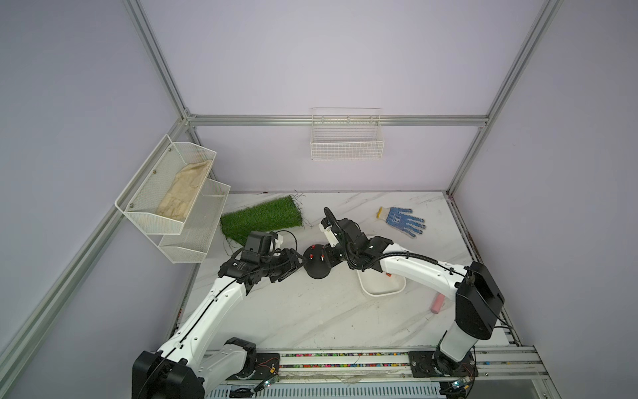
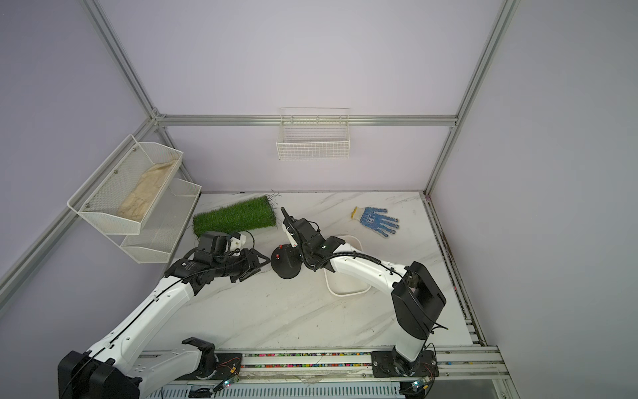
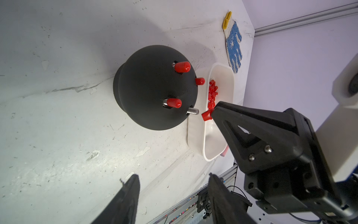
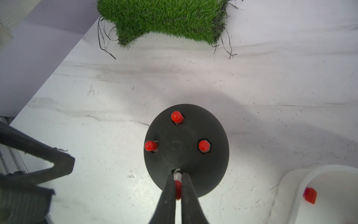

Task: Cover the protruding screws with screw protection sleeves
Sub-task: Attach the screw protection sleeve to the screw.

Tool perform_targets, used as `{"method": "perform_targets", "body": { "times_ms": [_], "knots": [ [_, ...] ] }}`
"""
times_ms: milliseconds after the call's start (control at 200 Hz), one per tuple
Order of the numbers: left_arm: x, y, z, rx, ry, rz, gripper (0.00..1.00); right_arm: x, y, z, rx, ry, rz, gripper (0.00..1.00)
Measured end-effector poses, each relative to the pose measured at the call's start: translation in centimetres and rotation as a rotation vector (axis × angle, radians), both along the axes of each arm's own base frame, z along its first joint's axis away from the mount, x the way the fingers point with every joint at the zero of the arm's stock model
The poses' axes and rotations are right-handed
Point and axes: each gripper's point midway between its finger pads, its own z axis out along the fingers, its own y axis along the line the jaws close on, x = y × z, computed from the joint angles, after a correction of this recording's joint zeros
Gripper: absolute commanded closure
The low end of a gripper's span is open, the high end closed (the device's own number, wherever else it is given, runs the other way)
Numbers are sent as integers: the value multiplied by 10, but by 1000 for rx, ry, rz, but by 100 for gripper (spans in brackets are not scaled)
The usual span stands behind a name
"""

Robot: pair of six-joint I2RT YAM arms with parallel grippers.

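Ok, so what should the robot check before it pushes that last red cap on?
1. Is the red sleeve gripped by the right tool? Ok.
2. Is the last screw bare and unblocked? Ok.
3. Is the sleeve lined up straight with it? Cannot tell; in the left wrist view it looks slightly tilted, just off the tip.
4. Are the other three sleeves on their screws? Ok.
5. Is the left tool open and apart from the black base? Ok.
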Motion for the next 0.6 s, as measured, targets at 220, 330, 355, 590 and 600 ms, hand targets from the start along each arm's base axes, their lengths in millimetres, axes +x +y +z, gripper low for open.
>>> {"method": "perform_targets", "body": {
  "times_ms": [220,330,355,590,600],
  "knots": [
    [0,0,0,0,0,0,42,2,0,0,0,-9,-6,89],
    [0,0,0,0,0,0,42,3,1,-1,-1,-10,-8,89],
    [0,0,0,0,0,0,42,3,1,-1,-1,-10,-8,89],
    [0,0,-1,1,2,0,42,4,1,-4,-5,-8,-9,89],
    [0,0,-1,1,2,0,42,4,1,-4,-5,-8,-9,89]
  ]
}}
